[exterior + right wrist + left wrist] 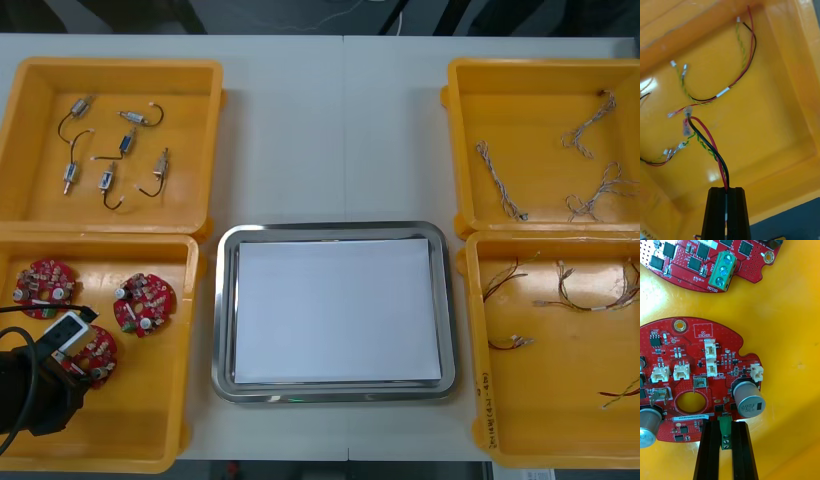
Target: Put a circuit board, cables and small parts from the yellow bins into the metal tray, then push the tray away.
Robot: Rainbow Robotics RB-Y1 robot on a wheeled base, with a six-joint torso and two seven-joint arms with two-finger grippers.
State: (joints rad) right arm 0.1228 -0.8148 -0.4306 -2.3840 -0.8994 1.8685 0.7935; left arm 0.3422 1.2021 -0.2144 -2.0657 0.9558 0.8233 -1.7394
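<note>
My left claw (725, 424) is narrow, pinched on the green connector block (725, 437) at the rim of a circuit board (696, 382). That board lies flat in the near left bin (150, 410) and is the closest to me of the three there. My right claw (726, 192) is shut tight on a red and black cable (709, 142) over the floor of the near right bin (790, 93). Other cables (729, 89) lie loose beyond it. The tray (226, 300) sits between the bins on the desk (330, 130), its white inside bare.

I judge the step in hand to be lifting the board out. My hold is on one small block at the edge, so the board will likely tip once it leaves the floor. I should rise straight and slowly and clear the bin wall with room to spare. I should not squeeze harder, since the silver can (748, 403) stands just beside my finger. The neighbouring board (715, 262) is near, and I should not drag across it. The cable's tail may snag the others, so I would lift it gently and watch for any that come along. Both should go down low in the tray before I let go.
</note>
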